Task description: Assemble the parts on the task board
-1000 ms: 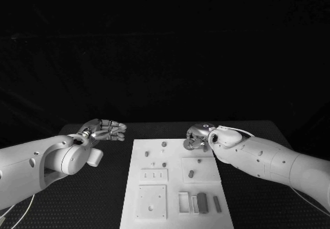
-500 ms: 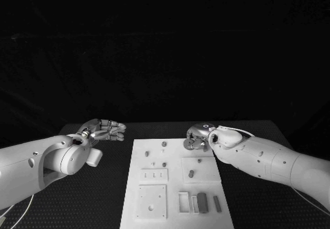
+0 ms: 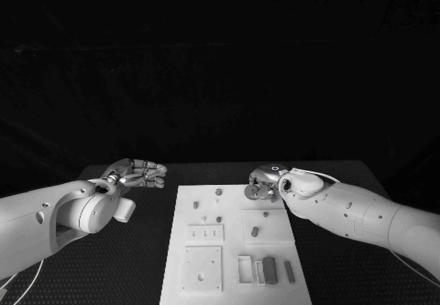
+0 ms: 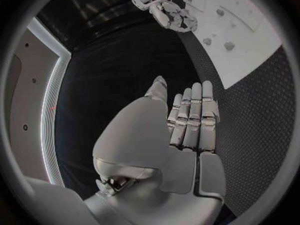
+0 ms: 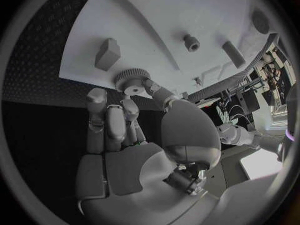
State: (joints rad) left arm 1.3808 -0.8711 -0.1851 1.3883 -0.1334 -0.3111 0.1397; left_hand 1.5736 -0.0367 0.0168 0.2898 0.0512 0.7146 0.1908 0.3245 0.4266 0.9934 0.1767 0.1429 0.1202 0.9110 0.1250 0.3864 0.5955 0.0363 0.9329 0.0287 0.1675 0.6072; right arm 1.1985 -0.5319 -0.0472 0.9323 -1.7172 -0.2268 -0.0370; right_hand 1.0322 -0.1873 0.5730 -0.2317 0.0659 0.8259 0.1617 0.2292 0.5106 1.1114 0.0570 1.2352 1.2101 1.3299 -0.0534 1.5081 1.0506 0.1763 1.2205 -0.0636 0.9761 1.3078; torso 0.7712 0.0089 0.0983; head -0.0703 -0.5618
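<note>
The white task board (image 3: 234,254) lies in the middle of the black table. My right hand (image 3: 264,187) hovers at the board's far right corner and pinches a round toothed gear (image 5: 132,81) between thumb and fingertips; the gear (image 3: 253,190) sits just above the board. My left hand (image 3: 137,173) hangs over the table left of the board's far end, its fingers (image 4: 194,117) stretched out side by side and holding nothing. Small pegs (image 3: 219,190) stand on the board's far part. Close to the gear are a block (image 5: 107,54) and a short round piece (image 5: 191,43).
Three raised square plates (image 3: 203,234) sit on the board's middle and near left. Dark bars (image 3: 271,270) and a small open frame (image 3: 246,270) lie at its near right. Black table (image 3: 119,267) runs along both sides of the board.
</note>
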